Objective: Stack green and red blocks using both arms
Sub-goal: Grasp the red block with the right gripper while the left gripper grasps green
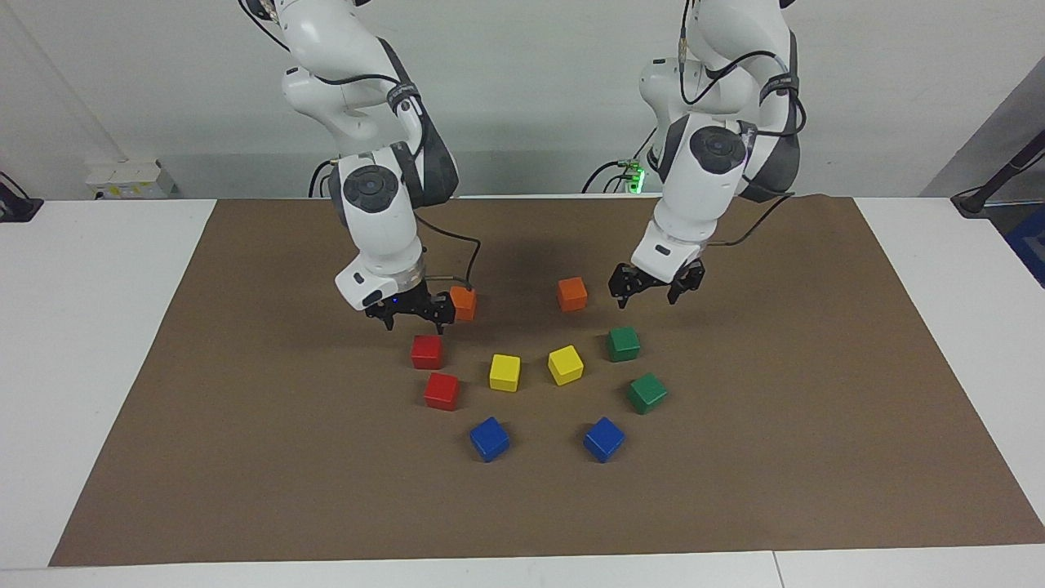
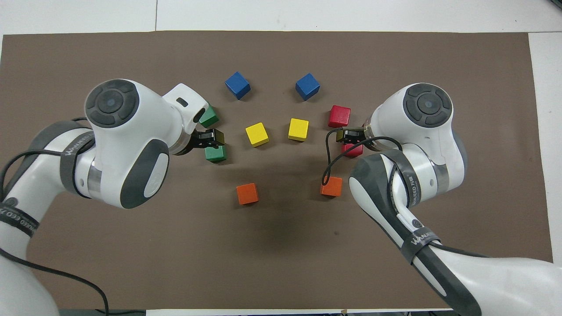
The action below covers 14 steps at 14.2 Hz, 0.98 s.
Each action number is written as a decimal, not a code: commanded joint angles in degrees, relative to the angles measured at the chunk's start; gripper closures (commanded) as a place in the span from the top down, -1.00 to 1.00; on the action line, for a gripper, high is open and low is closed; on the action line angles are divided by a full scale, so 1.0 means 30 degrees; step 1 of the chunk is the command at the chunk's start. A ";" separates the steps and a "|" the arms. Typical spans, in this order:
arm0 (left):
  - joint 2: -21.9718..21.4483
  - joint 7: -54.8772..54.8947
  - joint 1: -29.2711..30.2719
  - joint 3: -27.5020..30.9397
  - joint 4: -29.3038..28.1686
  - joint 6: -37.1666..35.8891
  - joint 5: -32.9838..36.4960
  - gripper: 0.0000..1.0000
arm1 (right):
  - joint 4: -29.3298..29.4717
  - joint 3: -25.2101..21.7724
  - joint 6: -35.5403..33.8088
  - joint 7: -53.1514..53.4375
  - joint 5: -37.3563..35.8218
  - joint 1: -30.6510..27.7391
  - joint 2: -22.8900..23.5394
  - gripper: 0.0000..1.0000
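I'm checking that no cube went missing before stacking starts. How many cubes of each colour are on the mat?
Red cubes: 2
Green cubes: 2
Yellow cubes: 2
Blue cubes: 2
Orange cubes: 2
Total: 10 cubes, none stacked or held.

On brown mat (image 1: 245,457): two orange cubes (image 1: 572,294) nearest robots, two yellow cubes (image 1: 504,372) midway, two blue cubes (image 1: 489,438) farthest. White counter (image 1: 82,327) beneath.
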 commanded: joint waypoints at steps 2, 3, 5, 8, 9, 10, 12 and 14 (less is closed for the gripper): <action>0.1155 0.0093 -0.0547 0.0328 -0.0208 0.1200 0.0191 1.00 | -0.0571 -0.0073 0.1097 0.0357 0.0256 0.0083 0.0326 1.00; 0.1593 0.0035 -0.0810 0.0357 -0.0208 0.1550 0.0367 1.00 | -0.0600 -0.0073 0.1244 0.0357 0.0256 0.0083 0.0386 1.00; 0.2298 -0.0024 -0.0958 0.0358 -0.0237 0.2341 0.0369 1.00 | -0.0600 -0.0073 0.1362 0.0386 0.0256 0.0083 0.0503 1.00; 0.2505 -0.0024 -0.0959 0.0358 -0.0354 0.2754 0.0369 1.00 | -0.0629 -0.0073 0.1977 0.0386 0.0256 0.0083 0.0912 1.00; 0.2506 0.0005 -0.0901 0.0387 -0.0471 0.2929 0.0398 1.00 | -0.0629 -0.0073 0.2326 0.0415 0.0256 0.0083 0.1088 1.00; 0.2506 0.0005 -0.0842 0.0387 -0.0675 0.3163 0.0398 1.00 | -0.0629 -0.0073 0.2504 0.0415 0.0256 0.0083 0.1234 1.00; 0.2506 -0.0024 -0.0812 0.0387 -0.1230 0.4039 0.0398 1.00 | -0.0629 -0.0073 0.2941 0.0532 0.0256 0.0083 0.1674 0.99; 0.2506 -0.0024 -0.0812 0.0387 -0.2225 0.5530 0.0398 1.00 | -0.0629 -0.0073 0.3325 0.0737 0.0256 0.0112 0.1938 0.98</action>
